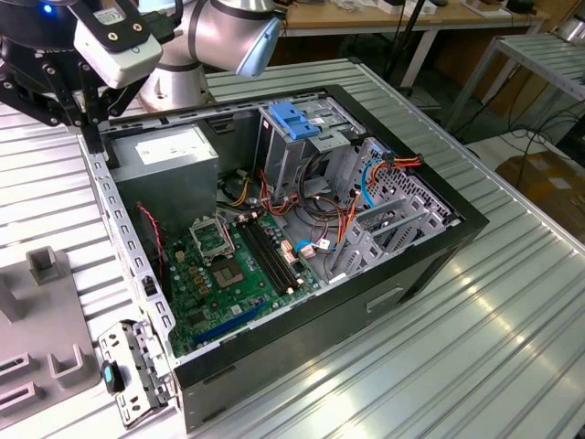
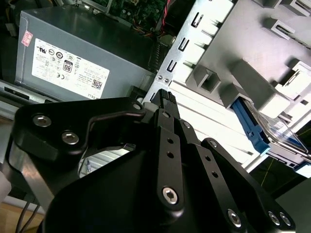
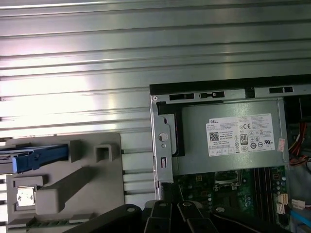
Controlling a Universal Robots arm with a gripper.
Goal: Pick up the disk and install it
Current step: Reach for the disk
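Observation:
The disk lies on a grey fixture beside the open computer case; its bright blue rail and a silver-grey face show in both wrist views, the rail running along the fixture's edge. My gripper hangs above the case's rim by the power supply, well apart from the disk, with nothing seen in it. Its black links reach into the first wrist view. In the exterior view the gripper is at the case's far left corner.
The open case lies on a ribbed metal table. Inside are a grey power supply, a green motherboard, loose cables and a tall metal cage with a blue latch. A metal bracket lies near the fixture.

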